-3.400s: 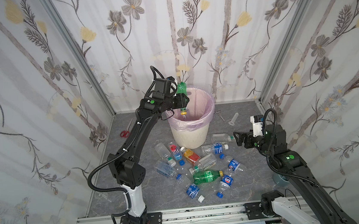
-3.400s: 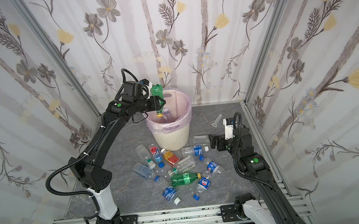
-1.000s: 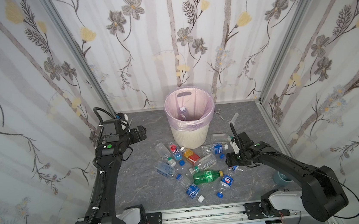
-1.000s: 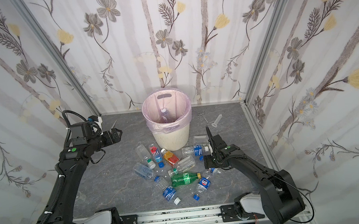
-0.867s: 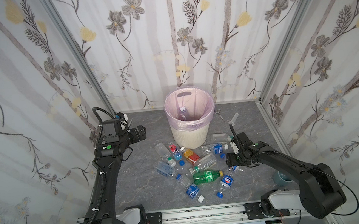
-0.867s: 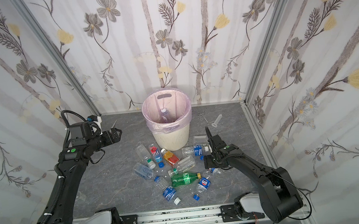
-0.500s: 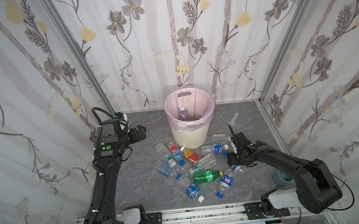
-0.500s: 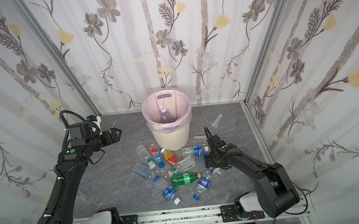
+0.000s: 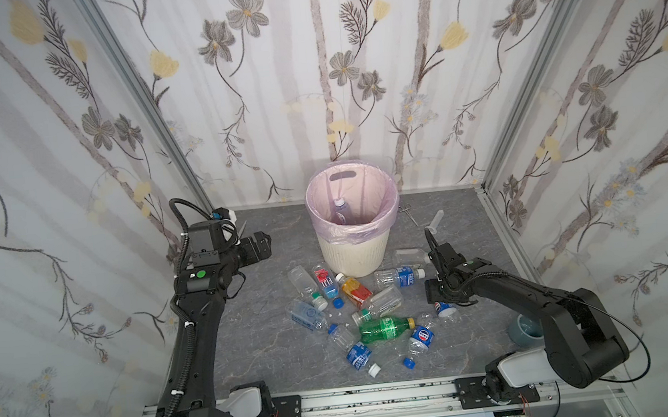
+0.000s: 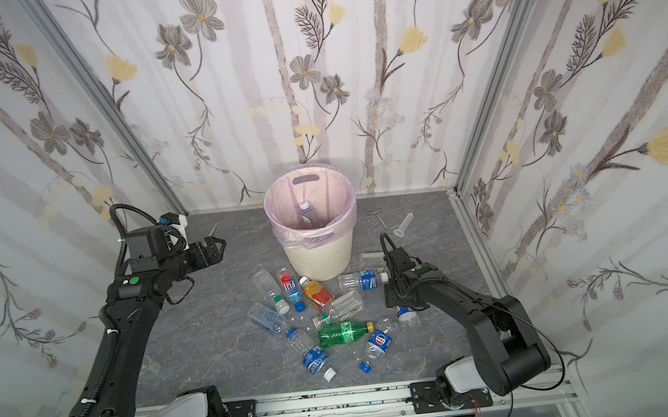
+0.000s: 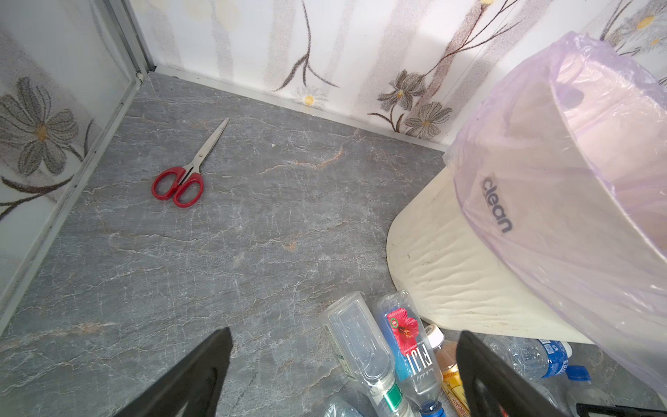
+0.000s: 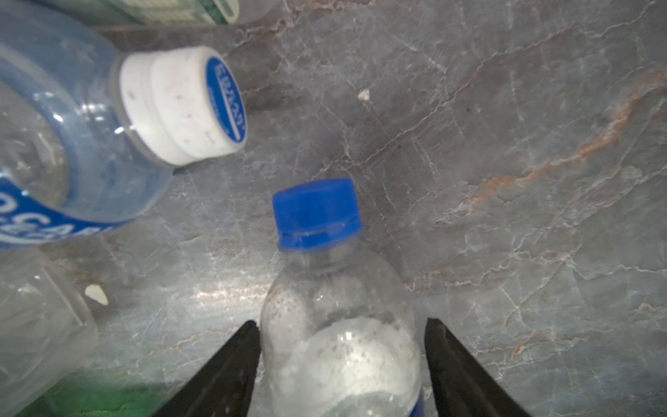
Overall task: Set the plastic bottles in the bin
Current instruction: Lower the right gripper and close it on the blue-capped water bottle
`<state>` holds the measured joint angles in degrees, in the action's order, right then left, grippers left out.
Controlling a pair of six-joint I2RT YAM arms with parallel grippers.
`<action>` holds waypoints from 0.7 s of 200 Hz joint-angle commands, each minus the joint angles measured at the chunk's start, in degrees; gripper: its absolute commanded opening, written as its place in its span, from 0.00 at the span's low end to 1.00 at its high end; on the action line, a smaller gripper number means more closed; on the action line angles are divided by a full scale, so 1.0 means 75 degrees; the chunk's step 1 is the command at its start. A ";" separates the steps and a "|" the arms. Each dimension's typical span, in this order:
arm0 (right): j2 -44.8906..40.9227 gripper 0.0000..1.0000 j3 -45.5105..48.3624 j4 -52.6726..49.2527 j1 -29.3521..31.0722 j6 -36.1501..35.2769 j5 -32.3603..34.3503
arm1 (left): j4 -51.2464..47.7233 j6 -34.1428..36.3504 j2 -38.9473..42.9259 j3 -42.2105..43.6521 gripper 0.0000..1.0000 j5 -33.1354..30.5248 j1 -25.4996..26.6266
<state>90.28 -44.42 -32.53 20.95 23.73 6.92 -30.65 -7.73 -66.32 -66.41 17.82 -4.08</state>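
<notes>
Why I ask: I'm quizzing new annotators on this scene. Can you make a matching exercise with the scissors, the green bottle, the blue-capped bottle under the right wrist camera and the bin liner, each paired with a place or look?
Things
1. scissors
2. green bottle
3. blue-capped bottle
4. bin liner

Places or looks
A. straddled by the right gripper
B. translucent pink, folded over the rim of the bin
C. alone, left of the bin
D. on its side, yellow cap, in front of the bin

Pairs: 1-C, 2-D, 3-A, 4-B
</notes>
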 commanded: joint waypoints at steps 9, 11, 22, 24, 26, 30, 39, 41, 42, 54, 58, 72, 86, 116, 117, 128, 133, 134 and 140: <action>0.0100 0.73 -0.0145 0.0185 -0.0065 0.0030 0.0283 | 0.0164 0.0105 -0.0015 -0.0063 0.99 -0.0033 -0.0022; 0.0102 0.72 -0.0155 0.0188 -0.0072 0.0026 0.0278 | 0.0165 0.0110 -0.0016 -0.0063 0.99 -0.0033 -0.0020; 0.0102 0.70 -0.0170 0.0191 -0.0075 0.0011 0.0272 | 0.0168 0.0102 -0.0039 -0.0063 0.99 -0.0016 -0.0030; 0.0097 0.69 -0.0171 0.0190 -0.0069 0.0012 0.0273 | 0.0172 0.0104 -0.0039 -0.0063 0.99 -0.0005 -0.0022; 0.0096 0.69 -0.0171 0.0195 -0.0067 0.0006 0.0273 | 0.0164 0.0107 -0.0039 -0.0063 0.99 -0.0002 -0.0020; 0.0101 0.68 -0.0171 0.0199 -0.0070 0.0002 0.0279 | 0.0168 0.0105 -0.0047 -0.0063 0.99 0.0009 -0.0030; 0.0334 0.66 -0.0162 0.0190 -0.0073 0.0000 0.0293 | 0.0169 0.0104 -0.0040 -0.0063 0.99 0.0005 -0.0022; 0.0337 0.66 -0.0160 0.0195 -0.0068 0.0000 0.0287 | 0.0172 0.0110 -0.0040 -0.0075 0.99 0.0009 -0.0029; 0.0337 0.66 -0.0153 0.0192 -0.0071 0.0001 0.0292 | 0.0173 0.0119 -0.0040 -0.0075 0.99 0.0011 -0.0030; 0.0358 0.66 -0.0115 0.0190 -0.0071 -0.0005 0.0308 | 0.0170 0.0138 -0.0039 -0.0084 0.99 0.0013 -0.0033; 0.0361 0.65 -0.0112 0.0196 -0.0075 0.0000 0.0305 | 0.0172 0.0129 -0.0032 -0.0080 0.99 0.0008 -0.0032; 0.0384 0.66 -0.0089 0.0190 -0.0081 0.0010 0.0274 | 0.0183 0.0157 -0.0039 -0.0075 0.99 0.0036 -0.0032; 0.0413 0.66 -0.0077 0.0202 -0.0077 0.0011 0.0229 | 0.0167 0.0163 -0.0028 -0.0075 0.99 0.0066 -0.0038; 0.0475 0.65 -0.0054 0.0236 -0.0071 -0.0006 0.0214 | 0.0182 0.0175 0.0007 -0.0060 0.99 0.0098 -0.0031; 0.0477 0.65 -0.0054 0.0236 -0.0073 0.0003 0.0214 | 0.0183 0.0175 0.0007 -0.0056 0.99 0.0091 -0.0031; 0.0512 0.63 -0.0053 0.0248 -0.0064 -0.0014 0.0223 | 0.0181 0.0175 0.0007 -0.0059 0.99 0.0097 -0.0031; 0.0513 0.60 -0.0048 0.0259 -0.0074 -0.0012 0.0218 | 0.0185 0.0177 0.0007 -0.0062 0.99 0.0107 -0.0035; 0.0513 0.60 -0.0051 0.0260 -0.0068 -0.0011 0.0216 | 0.0185 0.0176 0.0007 -0.0063 0.99 0.0107 -0.0033; 0.0487 0.58 -0.0053 0.0261 -0.0065 -0.0013 0.0235 | 0.0191 0.0185 0.0007 -0.0063 0.99 0.0102 -0.0031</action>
<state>93.73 -44.97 -32.01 20.40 23.53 8.08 -30.39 -7.46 -66.54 -66.50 18.22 -4.27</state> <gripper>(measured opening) 0.613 0.989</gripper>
